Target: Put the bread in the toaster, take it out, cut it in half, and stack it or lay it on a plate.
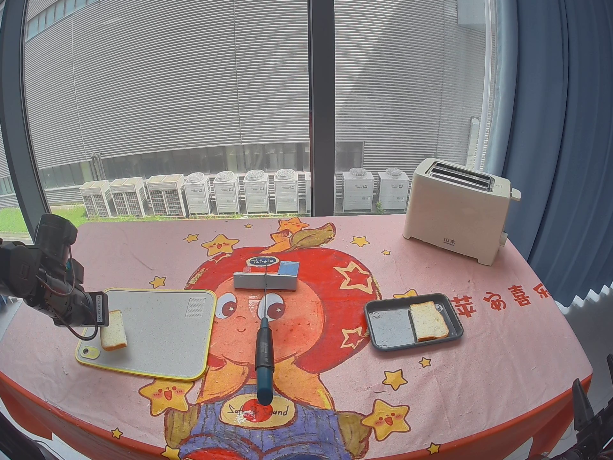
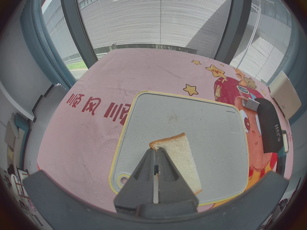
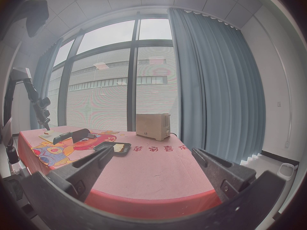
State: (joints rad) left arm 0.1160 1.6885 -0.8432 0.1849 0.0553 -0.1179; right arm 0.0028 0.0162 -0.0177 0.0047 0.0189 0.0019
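1. The left claw (image 2: 156,151) is clenched on the crust corner of the bread (image 2: 180,157), at the board's (image 1: 166,340) left edge.
2. The other half (image 1: 428,321) lies in the tray (image 1: 389,328), near the table's right edge.
3. The right claw (image 3: 152,152) hangs released off the table's near right corner.
4. The bread is likely light, soft and crumbly, so pinch gently at the firmer crust.
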